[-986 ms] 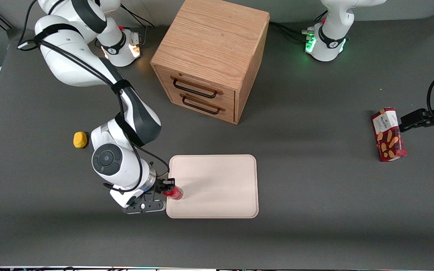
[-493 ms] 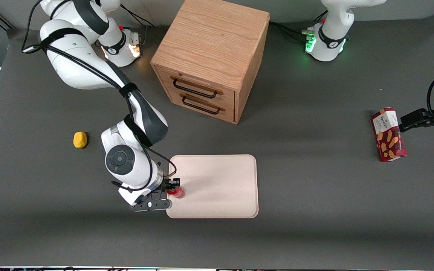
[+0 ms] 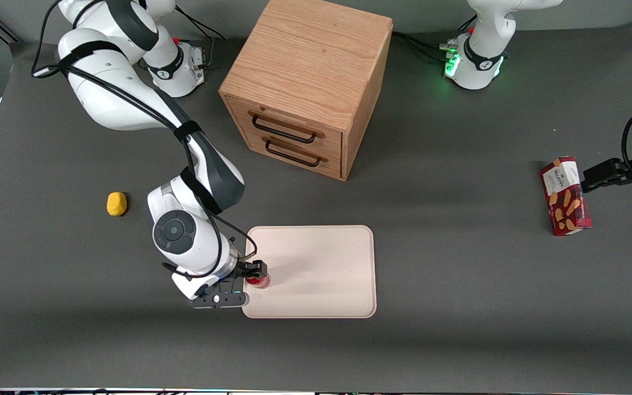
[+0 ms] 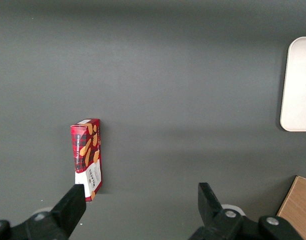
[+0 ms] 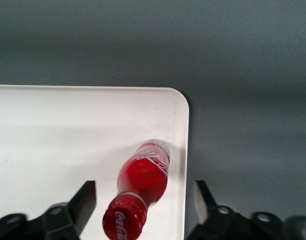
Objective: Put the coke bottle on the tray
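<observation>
Your gripper (image 3: 254,276) sits over the edge of the tray (image 3: 321,263) that faces the working arm's end of the table, close to the tray corner nearest the front camera. In the wrist view the fingers (image 5: 85,197) are spread wide, one on each side of the coke bottle (image 5: 140,187), with clear gaps on both sides and no contact with it. So you are not pinching anything right now.

The coke bottle is on the tray, just inside the rim near a rounded corner. From the wrist camera you see the red cap end closest to the lens and the base resting on the tray surface beside the rim; it looks upright or slightly leaning, exact tilt hard to tell from this angle. In the front view only a small red patch of the bottle (image 3: 257,282) shows next to the gripper, over the tray.

Other things on your table: a wooden drawer cabinet (image 3: 308,82) with two dark handles, farther from the front camera than the tray. A small yellow lump (image 3: 117,203) lies on the table near the working arm, well apart from the tray. A red snack box (image 3: 565,196) lies toward the parked arm's end of the table, also seen in the left wrist view (image 4: 87,158).
</observation>
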Available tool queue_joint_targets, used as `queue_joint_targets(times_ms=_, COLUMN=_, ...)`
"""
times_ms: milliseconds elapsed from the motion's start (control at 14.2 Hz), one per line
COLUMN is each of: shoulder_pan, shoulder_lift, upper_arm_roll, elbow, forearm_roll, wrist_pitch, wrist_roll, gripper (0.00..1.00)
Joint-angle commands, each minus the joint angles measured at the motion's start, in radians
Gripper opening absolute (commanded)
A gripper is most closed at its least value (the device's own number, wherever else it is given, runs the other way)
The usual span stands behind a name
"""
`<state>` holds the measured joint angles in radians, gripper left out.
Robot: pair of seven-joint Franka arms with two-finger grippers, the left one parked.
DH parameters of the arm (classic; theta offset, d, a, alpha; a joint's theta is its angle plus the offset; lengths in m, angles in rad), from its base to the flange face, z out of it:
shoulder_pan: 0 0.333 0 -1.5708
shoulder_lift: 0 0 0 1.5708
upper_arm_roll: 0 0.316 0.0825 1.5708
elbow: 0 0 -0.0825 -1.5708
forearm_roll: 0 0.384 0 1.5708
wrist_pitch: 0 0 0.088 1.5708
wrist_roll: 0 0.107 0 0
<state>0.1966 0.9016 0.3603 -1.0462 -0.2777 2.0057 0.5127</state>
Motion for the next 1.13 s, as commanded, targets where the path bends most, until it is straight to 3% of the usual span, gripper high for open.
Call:
queue_joint_targets(times_ms=0, shoulder_pan=-0.002, shoulder_lift=-0.001, upper_arm_roll=0.008, elbow=-0.009, forearm_roll=-0.032, wrist_pitch=0.028, wrist_roll=0.039, gripper=1.0)
queue_joint_targets(times_ms=282, shoulder_pan=-0.011, shoulder_lift=-0.027, upper_arm_roll=0.008, elbow=-0.009, forearm_roll=-0.031, wrist_pitch=0.015, wrist_roll=0.043, gripper=1.0)
queue_joint_targets(times_ms=493, shoulder_pan=-0.058, shoulder_lift=-0.125, upper_arm_roll=0.008, elbow=-0.014, forearm_roll=-0.012, wrist_pitch=-0.164, wrist_roll=0.024, gripper=1.0)
queue_joint_targets(times_ms=563, shoulder_pan=-0.077, shoulder_lift=-0.166, upper_arm_roll=0.005, elbow=-0.02, forearm_roll=0.017, wrist_pitch=-0.223, wrist_roll=0.024, gripper=1.0)
queue_joint_targets(times_ms=704, shoulder_pan=-0.121, shoulder_lift=-0.269, upper_arm_roll=-0.013, elbow=-0.061, forearm_roll=0.134, wrist_pitch=-0.309, wrist_roll=-0.049, gripper=1.0)
queue_joint_targets(times_ms=1056, shoulder_pan=-0.121, shoulder_lift=-0.648, upper_arm_roll=-0.243, elbow=-0.427, forearm_roll=0.276, wrist_pitch=-0.323, wrist_roll=-0.287, gripper=1.0)
